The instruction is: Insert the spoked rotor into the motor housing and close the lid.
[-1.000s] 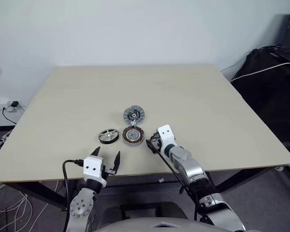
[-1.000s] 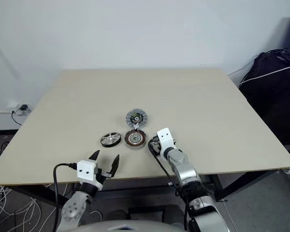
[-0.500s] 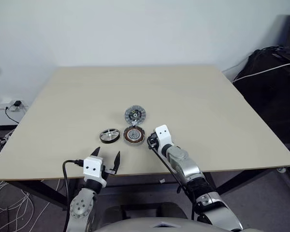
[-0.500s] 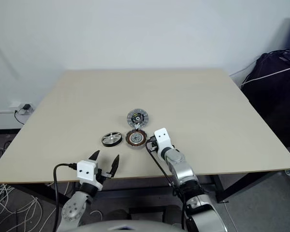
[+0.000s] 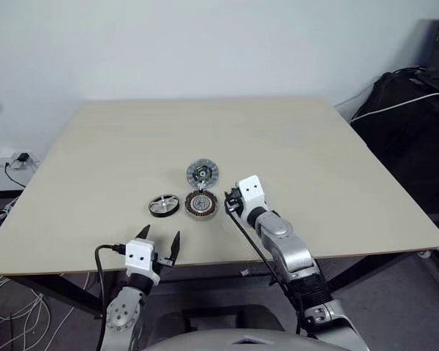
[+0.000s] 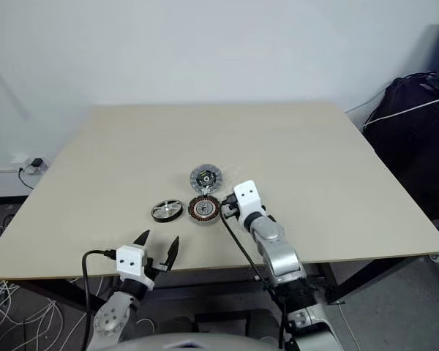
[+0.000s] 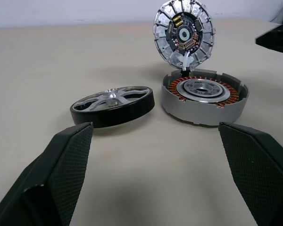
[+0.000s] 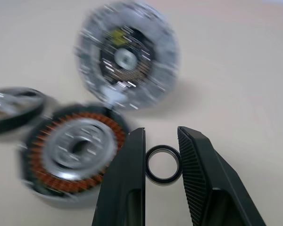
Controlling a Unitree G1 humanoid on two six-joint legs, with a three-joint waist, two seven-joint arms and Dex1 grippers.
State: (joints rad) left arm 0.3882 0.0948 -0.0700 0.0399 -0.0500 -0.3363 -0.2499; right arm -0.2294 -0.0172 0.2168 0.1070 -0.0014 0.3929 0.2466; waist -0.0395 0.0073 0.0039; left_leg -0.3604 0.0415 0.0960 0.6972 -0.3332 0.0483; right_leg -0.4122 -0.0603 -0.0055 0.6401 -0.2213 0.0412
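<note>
The spoked rotor lies flat, dark-rimmed with silver spokes, left of the motor housing, whose copper windings ring a silver hub. Behind the housing the ribbed lid stands tilted up, joined to it by a small white piece. My right gripper hovers just right of the housing, shut on a small thin black ring held between its fingers. At the table's near edge my left gripper stands open and holds nothing, pointing at the rotor and the housing.
The parts lie near the front middle of a pale wooden table. A black bag with a white cable sits beyond the table's right side. Loose cables lie on the floor at the left.
My right gripper has shut on the thin black ring and risen from the table, shifting slightly left toward the housing. The left gripper has kept still.
</note>
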